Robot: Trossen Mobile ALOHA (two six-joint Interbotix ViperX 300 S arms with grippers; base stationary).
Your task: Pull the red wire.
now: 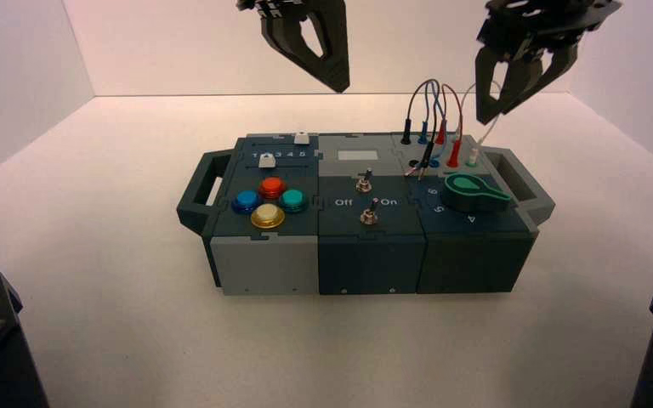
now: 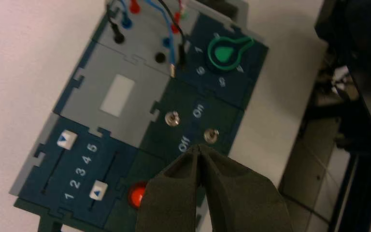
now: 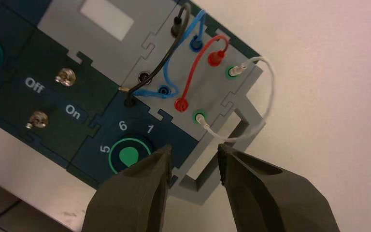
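Two plugs, both bright red, hold the ends of the red wire in red-ringed sockets on the grey panel at the far right of the box. The thin lead arches between them, with the blue wire on one side and the white wire on the other.

My right gripper hangs above the box's right side with its jaws apart and nothing between them. My left gripper is idle above and beyond the middle of the box, its jaws together.

My right wrist view gives me the whole red lead and both plugs, while my left wrist view cuts the wires off at its edge. That left view does show what the right one doesn't: the far slider at the 5 end of its track and the near slider toward the 1 end. Only the high view gives me all four buttons, red, blue, green and yellow, in one cluster.
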